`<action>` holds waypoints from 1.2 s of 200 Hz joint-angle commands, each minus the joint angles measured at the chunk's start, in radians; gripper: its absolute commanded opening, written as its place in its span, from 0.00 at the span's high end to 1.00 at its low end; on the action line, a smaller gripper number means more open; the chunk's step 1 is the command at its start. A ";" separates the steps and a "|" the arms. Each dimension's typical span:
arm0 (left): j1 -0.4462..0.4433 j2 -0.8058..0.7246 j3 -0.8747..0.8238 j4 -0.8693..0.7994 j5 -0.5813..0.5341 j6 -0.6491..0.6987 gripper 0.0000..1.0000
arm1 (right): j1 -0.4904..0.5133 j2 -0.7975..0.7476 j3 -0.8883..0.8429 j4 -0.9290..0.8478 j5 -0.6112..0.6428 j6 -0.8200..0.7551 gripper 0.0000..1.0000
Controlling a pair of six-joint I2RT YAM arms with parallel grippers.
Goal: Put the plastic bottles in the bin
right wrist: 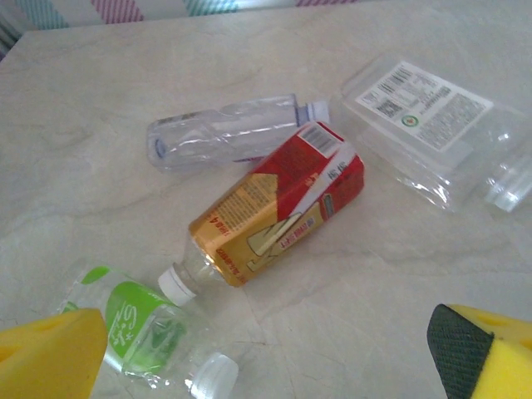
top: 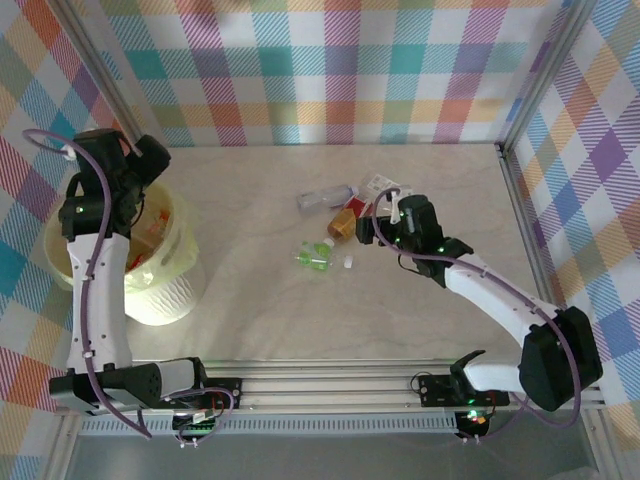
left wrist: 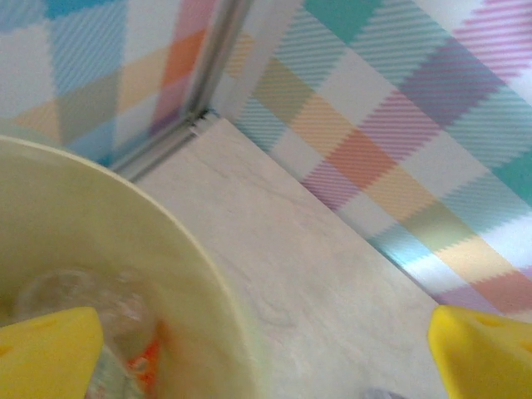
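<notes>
Left pincer [left wrist: 266, 356] agape, hovering over bin [left wrist: 195, 258]

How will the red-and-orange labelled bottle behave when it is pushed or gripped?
The red-and-orange labelled bottle lies on its side, so it probably rolls. It looks empty, likely light. Thin clear plastic may dent under grip.

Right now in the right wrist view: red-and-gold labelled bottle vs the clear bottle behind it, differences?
Label: the red-and-gold labelled bottle wears a full wrap; the clear bottle looks unlabelled. Pose: the labelled one lies diagonally, cap near-left; the clear one lies crosswise, neck pointing right. Both lie sideways on the table.
</notes>
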 commanded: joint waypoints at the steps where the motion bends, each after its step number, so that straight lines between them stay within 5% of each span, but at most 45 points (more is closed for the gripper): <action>1: -0.104 -0.032 -0.006 0.089 -0.043 0.006 0.00 | -0.029 0.014 0.034 -0.060 -0.045 0.068 0.00; 48: -0.320 -0.030 -0.089 0.238 -0.134 0.031 0.00 | -0.088 0.025 0.027 -0.079 -0.065 0.116 0.00; 116: -0.579 0.072 -0.073 0.276 -0.084 0.021 0.00 | -0.190 0.082 0.053 -0.104 -0.143 0.149 0.00; 155: -0.628 0.060 -0.155 0.325 0.041 -0.085 0.00 | -0.277 0.148 0.085 -0.076 -0.189 0.134 0.00; 185: -0.634 0.041 -0.207 0.332 0.035 -0.119 0.00 | -0.328 0.250 0.167 -0.094 -0.212 0.100 0.00; 240: -0.635 0.004 -0.243 0.267 -0.072 -0.118 0.00 | -0.388 0.442 0.373 -0.177 -0.340 -0.376 0.00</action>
